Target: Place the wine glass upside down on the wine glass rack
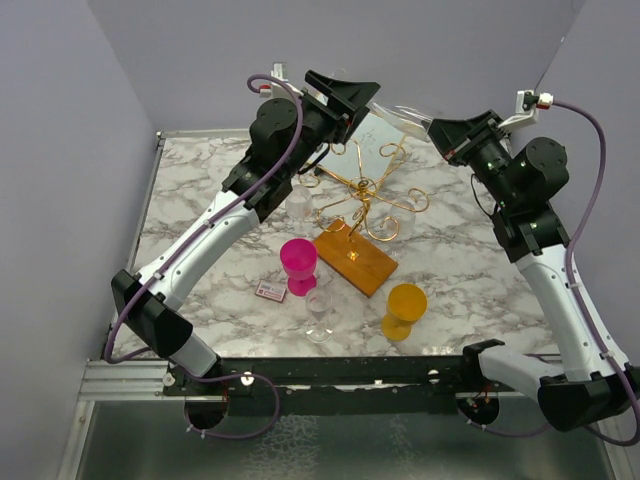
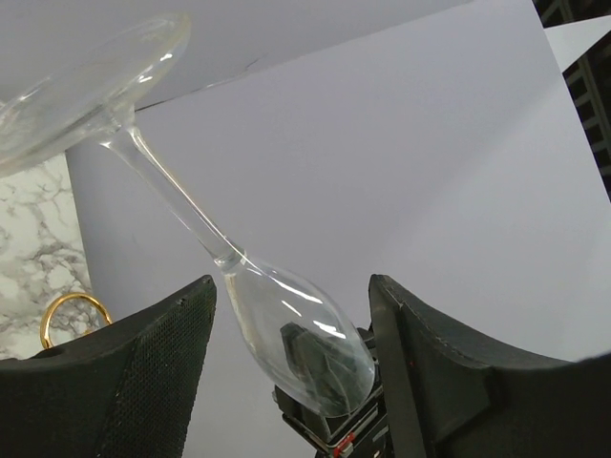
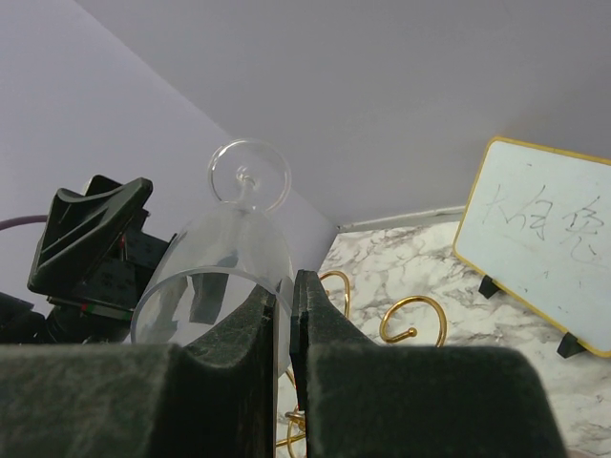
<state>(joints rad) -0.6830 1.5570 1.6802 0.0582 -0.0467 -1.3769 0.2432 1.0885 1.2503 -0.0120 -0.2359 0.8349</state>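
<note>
A clear wine glass (image 1: 405,118) is held in the air, roughly level, above the back of the table. My right gripper (image 1: 447,135) is shut on its rim, and the right wrist view shows the fingers (image 3: 284,286) pinching the bowl wall (image 3: 224,258), foot pointing away. My left gripper (image 1: 345,95) is open beside the foot. In the left wrist view the bowl (image 2: 296,339) shows between its spread fingers (image 2: 291,286), untouched. The gold wire wine glass rack (image 1: 365,190) stands on its wooden base (image 1: 357,260) below the glass.
A pink cup (image 1: 298,262), an orange cup (image 1: 405,308) and a small clear glass (image 1: 320,312) stand near the rack base. A small card (image 1: 270,291) lies by the pink cup. A gold-framed board (image 3: 544,248) leans at the back wall.
</note>
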